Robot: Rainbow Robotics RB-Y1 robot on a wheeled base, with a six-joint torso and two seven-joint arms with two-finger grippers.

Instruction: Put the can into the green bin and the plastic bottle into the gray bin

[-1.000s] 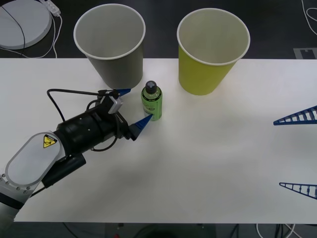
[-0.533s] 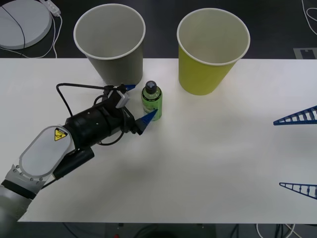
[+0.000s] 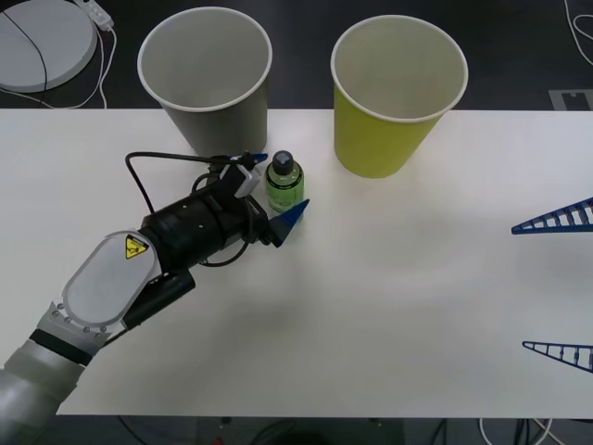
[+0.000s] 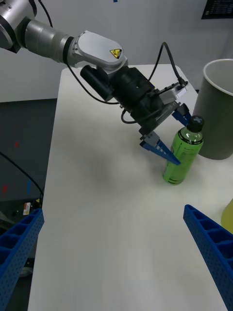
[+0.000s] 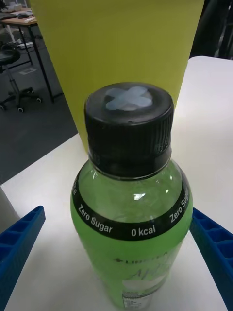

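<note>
Front view: the left arm reaches diagonally across the white table (image 3: 389, 306) from its near left corner, black wrist housing level, a yellow warning sticker on its white shell. The left gripper (image 3: 276, 187) has its blue ribbed fingers spread to either side of the plastic bottle (image 3: 283, 184), a small upright bottle with a bright green label and black screw cap, standing near the table's far edge between the gray bin (image 3: 208, 81), a dull gray paper cup with white inside and rolled rim, and the green bin (image 3: 397, 93), a yellow-green cup of the same shape. The right gripper (image 3: 561, 284) sits at the table's right edge, fingers wide apart.

Right wrist view: the left gripper's near finger crosses in front of the bottle's label; contact cannot be judged. The gray bin stands just behind the bottle.

Left wrist view: the bottle stands between the two blue fingers. The neck band reads "Zero Sugar" and "0 kcal". The cap is ribbed with a pale cross on top.
</note>
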